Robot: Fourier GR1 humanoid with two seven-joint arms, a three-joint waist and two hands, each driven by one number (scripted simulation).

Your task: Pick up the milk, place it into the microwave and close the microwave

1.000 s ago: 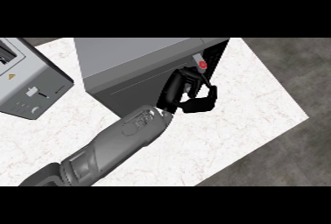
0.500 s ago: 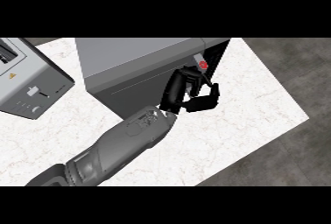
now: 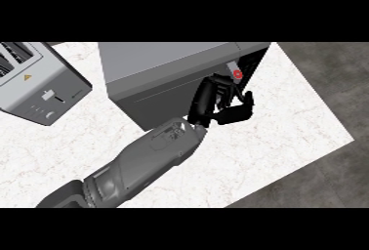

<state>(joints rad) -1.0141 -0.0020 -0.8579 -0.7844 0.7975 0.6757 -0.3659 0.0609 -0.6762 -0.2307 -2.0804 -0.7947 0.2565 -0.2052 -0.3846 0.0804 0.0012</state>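
The grey microwave (image 3: 166, 61) stands at the back of the counter, and its dark door (image 3: 256, 61) hangs open at its right end. Only the top of the milk (image 3: 235, 73) shows, a white sliver with a red cap, right at the opening beside the door. My left hand (image 3: 216, 100) reaches in from the lower left and is curled round the milk from below, hiding most of the carton. My right hand shows nowhere.
A grey toaster (image 3: 43, 83) sits at the left edge of the white marble counter (image 3: 288, 127). The counter's edge runs diagonally along the right and lower right, with dark floor (image 3: 331, 176) beyond.
The left hand and the milk have shifted slightly rightward in the view, along with the microwave and the toaster. The forearm has followed.
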